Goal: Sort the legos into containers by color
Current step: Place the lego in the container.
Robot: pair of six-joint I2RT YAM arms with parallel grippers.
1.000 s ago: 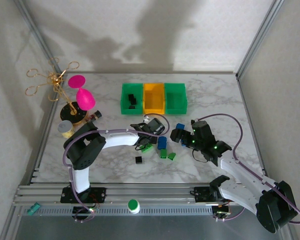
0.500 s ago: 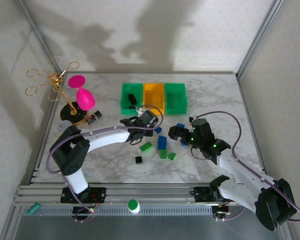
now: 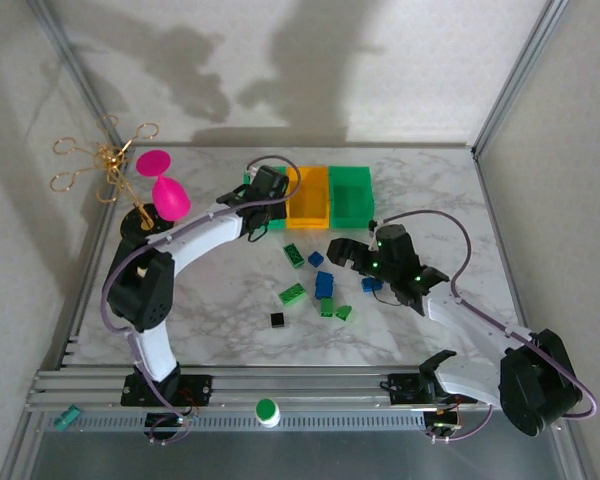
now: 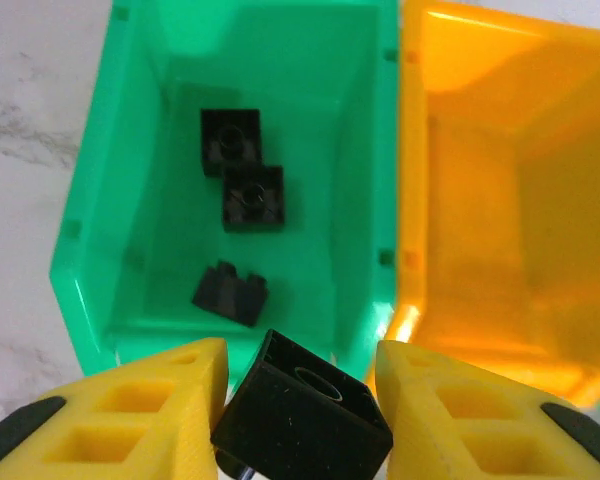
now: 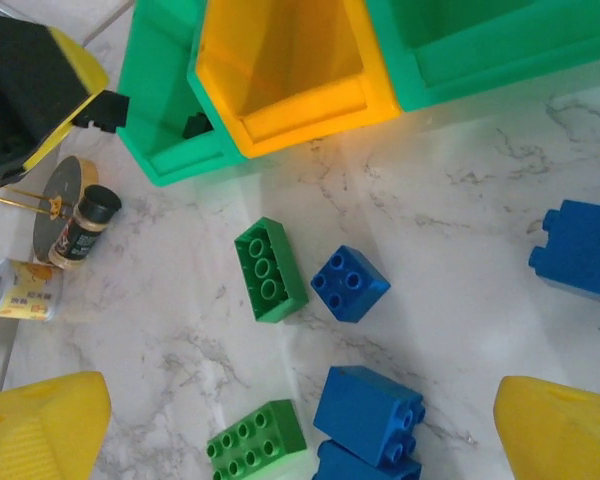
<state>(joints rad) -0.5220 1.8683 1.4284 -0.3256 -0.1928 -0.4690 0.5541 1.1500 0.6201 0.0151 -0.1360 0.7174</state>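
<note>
The marble table (image 3: 230,290) carries most items. The left arm (image 3: 195,240) reaches across it to the far row of bins; the right arm (image 3: 460,320) extends toward the centre of the table.

The three containers stand side by side, touching, at the far edge: left green bin (image 4: 80,250), orange bin (image 3: 308,224), right green bin (image 3: 351,222). The orange bin and the right green bin show bare interiors. The pink goblet (image 3: 165,192) stands well to the left of the bins.

The left gripper (image 4: 300,385) hangs above the near wall of the left green bin. Its yellow fingers (image 4: 150,400) pinch one black brick (image 4: 305,410) from both sides, the brick tilted. The right gripper (image 5: 300,430) hovers over the loose bricks, its fingers (image 5: 40,425) spread wide with nothing between them.

Brick locations:
- Left green bin: three black bricks (image 4: 253,197) lie on its floor, two touching at the far end, one apart at the near end.
- Table, in front of the bins: a long green brick (image 5: 270,268) just beside a blue square brick (image 5: 350,283).
- Table, nearer: a second green brick (image 5: 257,440), a blue cluster (image 5: 370,410), a further blue brick (image 5: 580,250) to the right.
- Table, near side: two small green bricks (image 3: 335,310) and a lone black one (image 3: 277,320).
</note>
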